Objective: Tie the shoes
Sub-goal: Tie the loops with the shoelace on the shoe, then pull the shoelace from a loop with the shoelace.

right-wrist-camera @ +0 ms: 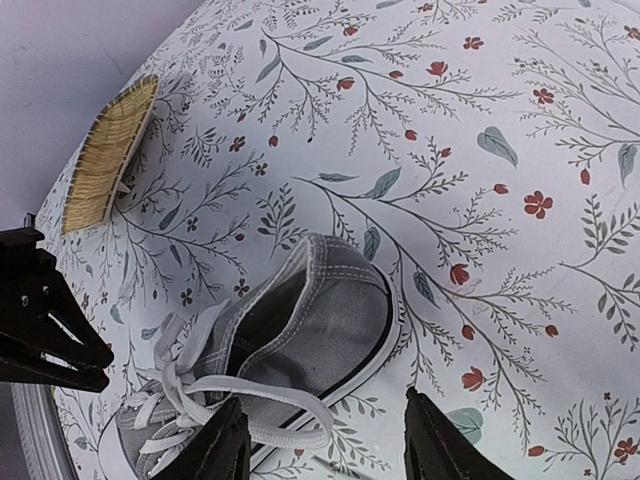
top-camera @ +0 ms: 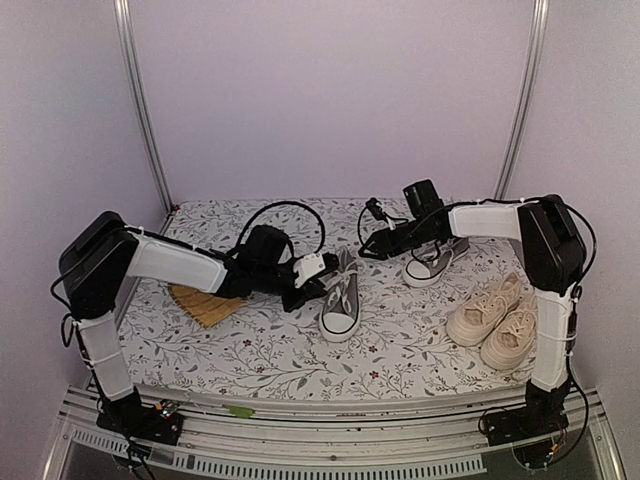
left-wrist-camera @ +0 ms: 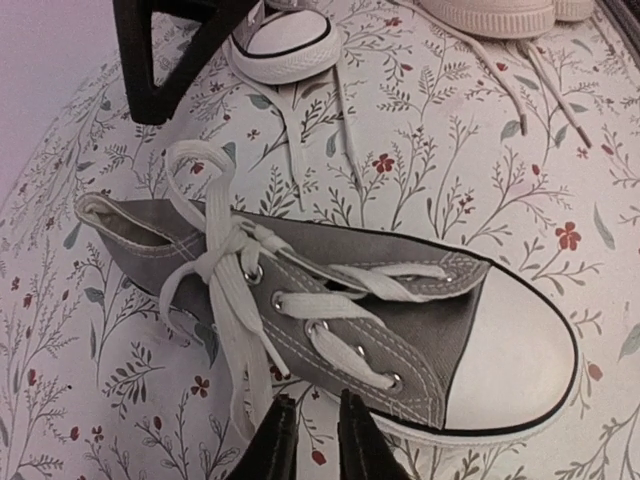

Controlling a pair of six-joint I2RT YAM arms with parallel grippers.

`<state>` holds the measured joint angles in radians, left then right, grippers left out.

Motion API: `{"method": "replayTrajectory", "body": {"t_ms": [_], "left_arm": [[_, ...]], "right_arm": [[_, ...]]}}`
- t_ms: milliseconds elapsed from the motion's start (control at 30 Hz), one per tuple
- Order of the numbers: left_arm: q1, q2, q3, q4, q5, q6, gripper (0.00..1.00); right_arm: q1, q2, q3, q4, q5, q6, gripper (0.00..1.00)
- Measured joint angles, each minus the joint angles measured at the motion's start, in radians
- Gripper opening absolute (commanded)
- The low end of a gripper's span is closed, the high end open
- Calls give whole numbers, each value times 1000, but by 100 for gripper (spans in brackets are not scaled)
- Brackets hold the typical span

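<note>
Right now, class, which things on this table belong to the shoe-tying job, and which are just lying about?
Part of the job:
- grey shoe by the left gripper
- second grey shoe under the right gripper
- cream pair

Just lying about:
- straw fan
- small green scrap on the front rail

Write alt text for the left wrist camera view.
A grey sneaker with a white toe cap lies on a floral tablecloth, its white laces knotted. The left gripper, nearly closed, hovers at its side; another sneaker's toe shows above.

Matt grey canvas shoe [left-wrist-camera: 350, 310] with smooth rubber toe cap [left-wrist-camera: 510, 350] lies on printed cloth table cover [left-wrist-camera: 480, 170].
</note>
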<state>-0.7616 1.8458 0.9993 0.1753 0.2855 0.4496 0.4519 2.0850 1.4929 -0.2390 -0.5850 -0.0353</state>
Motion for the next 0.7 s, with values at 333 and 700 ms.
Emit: {"method": "replayTrajectory", "body": {"t_ms": [333, 700], "left_arm": [[0, 142, 145, -42, 14, -12, 19], [5, 153, 146, -42, -36, -44, 4]], "right_arm": [[-1, -7, -24, 0, 6, 2, 54], [-1, -31, -27, 0, 3, 2, 54]]}}
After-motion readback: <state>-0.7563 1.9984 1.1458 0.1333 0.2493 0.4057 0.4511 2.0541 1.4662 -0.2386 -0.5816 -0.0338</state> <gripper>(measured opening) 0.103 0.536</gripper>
